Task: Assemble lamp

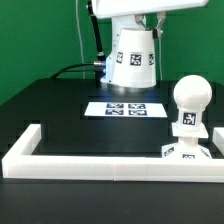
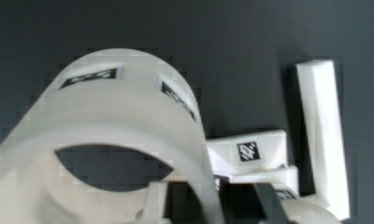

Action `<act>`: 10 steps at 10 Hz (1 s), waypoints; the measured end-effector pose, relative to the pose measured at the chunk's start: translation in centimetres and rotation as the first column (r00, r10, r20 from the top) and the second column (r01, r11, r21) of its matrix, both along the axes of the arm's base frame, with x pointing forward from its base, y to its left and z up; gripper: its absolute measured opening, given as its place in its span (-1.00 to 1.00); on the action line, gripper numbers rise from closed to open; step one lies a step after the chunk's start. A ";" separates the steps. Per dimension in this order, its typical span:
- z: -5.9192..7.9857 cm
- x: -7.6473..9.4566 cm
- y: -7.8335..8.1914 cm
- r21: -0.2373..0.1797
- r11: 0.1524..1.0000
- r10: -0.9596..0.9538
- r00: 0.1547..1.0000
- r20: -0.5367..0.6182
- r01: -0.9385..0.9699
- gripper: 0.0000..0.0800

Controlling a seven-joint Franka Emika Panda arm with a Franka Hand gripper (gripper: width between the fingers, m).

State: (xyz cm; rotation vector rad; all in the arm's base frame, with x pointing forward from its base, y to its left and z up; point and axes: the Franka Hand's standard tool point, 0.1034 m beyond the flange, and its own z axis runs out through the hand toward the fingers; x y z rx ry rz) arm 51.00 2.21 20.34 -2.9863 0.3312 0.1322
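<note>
The white tapered lamp shade (image 1: 135, 58) hangs in the air at the back, held by my gripper (image 1: 128, 22) from above. In the wrist view the shade (image 2: 122, 110) fills the picture's left half, its open mouth towards the camera, and my fingers (image 2: 177, 205) are shut on its wall. The round white bulb (image 1: 190, 100) stands upright on the small flat base (image 1: 188, 152) at the exterior view's right, by the front rail. The base also shows in the wrist view (image 2: 251, 152).
A long white border rail (image 1: 100, 162) runs along the table's front and up its left side; it also shows in the wrist view (image 2: 315, 120). The marker board (image 1: 125, 108) lies flat mid-table under the shade. A black cable runs at the back left.
</note>
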 end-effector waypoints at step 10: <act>4.4 4.3 3.2 0.015 1.000 -0.018 1.000 -0.022 0.019 -0.88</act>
